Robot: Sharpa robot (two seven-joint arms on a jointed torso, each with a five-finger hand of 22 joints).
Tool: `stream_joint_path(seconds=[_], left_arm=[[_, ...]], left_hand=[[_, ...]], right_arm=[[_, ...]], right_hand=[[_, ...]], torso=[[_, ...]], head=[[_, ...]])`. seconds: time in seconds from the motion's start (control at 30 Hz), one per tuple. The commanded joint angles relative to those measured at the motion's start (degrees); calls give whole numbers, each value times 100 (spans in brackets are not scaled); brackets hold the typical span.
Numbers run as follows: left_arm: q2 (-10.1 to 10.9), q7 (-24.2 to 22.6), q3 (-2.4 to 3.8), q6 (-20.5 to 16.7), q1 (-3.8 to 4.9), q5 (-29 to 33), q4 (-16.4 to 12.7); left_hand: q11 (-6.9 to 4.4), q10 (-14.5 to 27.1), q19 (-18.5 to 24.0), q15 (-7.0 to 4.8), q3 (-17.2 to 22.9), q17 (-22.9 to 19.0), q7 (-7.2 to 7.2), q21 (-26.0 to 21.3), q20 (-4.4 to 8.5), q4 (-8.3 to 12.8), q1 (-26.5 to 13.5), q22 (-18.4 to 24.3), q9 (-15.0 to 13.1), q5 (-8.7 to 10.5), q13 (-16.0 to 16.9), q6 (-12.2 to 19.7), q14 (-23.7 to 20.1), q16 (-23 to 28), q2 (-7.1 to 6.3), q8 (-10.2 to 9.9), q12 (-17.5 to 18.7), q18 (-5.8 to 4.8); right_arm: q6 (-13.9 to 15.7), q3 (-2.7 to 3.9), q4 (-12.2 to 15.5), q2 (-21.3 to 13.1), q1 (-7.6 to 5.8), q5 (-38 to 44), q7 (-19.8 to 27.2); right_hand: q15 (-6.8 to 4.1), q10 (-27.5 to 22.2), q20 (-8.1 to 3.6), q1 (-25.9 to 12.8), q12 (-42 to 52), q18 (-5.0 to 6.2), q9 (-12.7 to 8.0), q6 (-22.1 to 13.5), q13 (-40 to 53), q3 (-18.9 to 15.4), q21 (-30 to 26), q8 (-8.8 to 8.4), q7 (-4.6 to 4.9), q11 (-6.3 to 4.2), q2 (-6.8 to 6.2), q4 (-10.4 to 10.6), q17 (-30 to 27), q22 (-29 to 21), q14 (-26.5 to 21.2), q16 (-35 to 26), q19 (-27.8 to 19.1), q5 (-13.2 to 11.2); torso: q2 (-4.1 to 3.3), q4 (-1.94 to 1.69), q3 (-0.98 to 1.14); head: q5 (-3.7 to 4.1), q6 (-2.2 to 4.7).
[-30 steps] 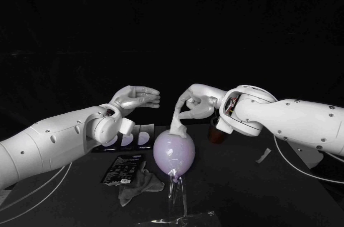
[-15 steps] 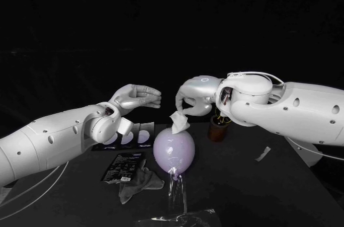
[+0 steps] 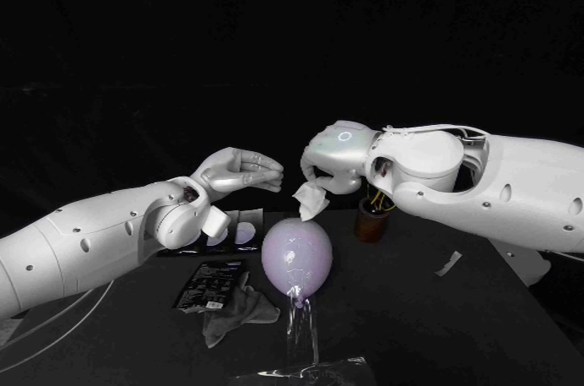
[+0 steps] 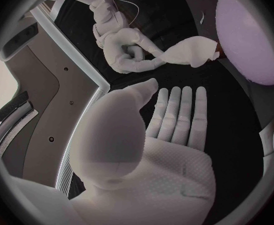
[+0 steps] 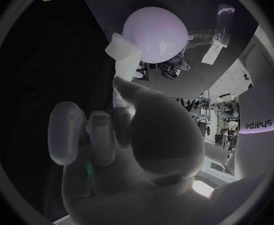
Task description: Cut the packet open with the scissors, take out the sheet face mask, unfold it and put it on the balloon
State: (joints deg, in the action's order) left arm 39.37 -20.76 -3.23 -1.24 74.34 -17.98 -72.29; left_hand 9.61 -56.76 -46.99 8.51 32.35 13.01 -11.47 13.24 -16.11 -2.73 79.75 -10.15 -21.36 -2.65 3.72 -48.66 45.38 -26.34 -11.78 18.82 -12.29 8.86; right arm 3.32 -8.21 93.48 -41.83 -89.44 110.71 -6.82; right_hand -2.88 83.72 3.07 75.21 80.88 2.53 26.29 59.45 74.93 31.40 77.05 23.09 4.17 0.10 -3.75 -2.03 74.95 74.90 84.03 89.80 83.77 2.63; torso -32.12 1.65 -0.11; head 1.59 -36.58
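- Dark room all round; black worktop (image 3: pixel 402 318) below, carrying the lot.
- At mid-worktop, lilac balloon (image 3: pixel 297 252), upright on a clear stand (image 3: pixel 302 331), bare of any covering.
- Above the balloon, right hand (image 3: pixel 331 173), pinching the sheet mask (image 3: pixel 310 202) close over the balloon's top; contact between the two not clear.
- Near it, left hand (image 3: pixel 240 171), raised, released, grasping nothing, fingers stretched out flat in the left wrist view.
- On the left arm's side of the balloon, black packet (image 3: pixel 212 285), flat on the worktop; judged already cut and emptied.
- Sheet mask itself: bunched, folded small, hanging from the pinch.
- Judged done: cutting, extraction. Left to do: unfolding, probably a two-hand job, then draping over the balloon.
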Motion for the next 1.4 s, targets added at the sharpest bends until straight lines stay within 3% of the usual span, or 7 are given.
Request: stream_joint_path(seconds=[0.03,0.53,0.63,0.77,1.0,1.17,1.4], left_arm=[[-14,-170,3,243,5,-660,-107],[-150,-113,-1,-4,-3,-1194,-176],[-206,-62,-3,-199,-8,-1243,-122],[-243,-15,-5,-405,-12,-1290,-98],[-268,39,-5,-687,-13,-1321,-83],[-284,75,-6,-836,-14,-1353,-76],[-318,112,-6,-885,-15,-1421,-49]], left_hand=[[51,84,85,47,-26,-30,46,-100,-38,60,68,52,57,-12,-14,-2,-155,80,5,-56,137,37],[100,609,276,218,-695,-139,89,-366,-47,-100,-185,219,302,1,-13,493,-614,352,-214,-489,557,-107],[8,862,269,341,-1047,-158,251,-409,-44,-133,-113,254,500,-12,-12,1049,-714,392,-156,-761,715,-135],[-5,964,172,337,-1851,-139,248,-457,-36,-227,228,310,616,-8,1,1208,-677,295,129,-876,770,-141],[266,907,-1,260,-2415,-54,229,-436,-32,-375,532,330,681,-12,40,1232,-661,40,333,-930,582,-78],[287,835,-52,260,-2511,-5,226,-429,-30,-401,645,335,715,-12,67,1296,-735,-86,394,-965,414,-58],[295,915,-28,303,-2537,117,191,-483,-34,-364,932,371,481,-16,116,483,-1145,-381,561,-653,108,-72]], right_arm=[[209,0,9,2,-8,456,-332],[544,-11,56,-36,-9,590,-454],[585,-11,82,-49,-8,594,-453],[612,-12,99,-53,-8,596,-444],[634,-12,120,-56,-6,596,-436],[654,-12,133,-59,-5,595,-435],[725,-12,148,-55,-2,594,-437]], right_hand=[[-41,162,-18,-41,25,3,54,35,853,3,26,24,-24,-21,1,26,1505,1171,597,20,109,13],[-44,166,-20,-46,31,0,56,36,858,4,42,29,-28,-25,-3,33,1505,1176,597,20,115,13],[-47,172,-22,-50,38,-3,58,38,863,6,55,35,-33,-28,-8,39,1505,1179,597,20,120,14],[-47,172,-22,-50,38,-3,58,38,863,6,55,35,-33,-28,-8,39,1505,1179,597,20,120,14],[-50,178,-25,-53,48,-4,61,40,870,8,63,41,-37,-32,-13,44,1505,1181,597,20,123,14],[-50,178,-25,-53,48,-4,61,40,870,8,63,41,-37,-32,-13,44,1505,1181,597,20,123,14],[-50,178,-25,-53,48,-4,61,40,870,8,63,41,-37,-32,-13,44,1505,1181,597,20,123,14]], torso=[[-8,-5,-1],[0,5,4],[-2,8,4],[-5,4,6],[-4,3,5],[1,1,1],[-3,1,3]], head=[[1,6],[16,31],[21,41],[29,42],[36,37],[35,41],[41,40]])
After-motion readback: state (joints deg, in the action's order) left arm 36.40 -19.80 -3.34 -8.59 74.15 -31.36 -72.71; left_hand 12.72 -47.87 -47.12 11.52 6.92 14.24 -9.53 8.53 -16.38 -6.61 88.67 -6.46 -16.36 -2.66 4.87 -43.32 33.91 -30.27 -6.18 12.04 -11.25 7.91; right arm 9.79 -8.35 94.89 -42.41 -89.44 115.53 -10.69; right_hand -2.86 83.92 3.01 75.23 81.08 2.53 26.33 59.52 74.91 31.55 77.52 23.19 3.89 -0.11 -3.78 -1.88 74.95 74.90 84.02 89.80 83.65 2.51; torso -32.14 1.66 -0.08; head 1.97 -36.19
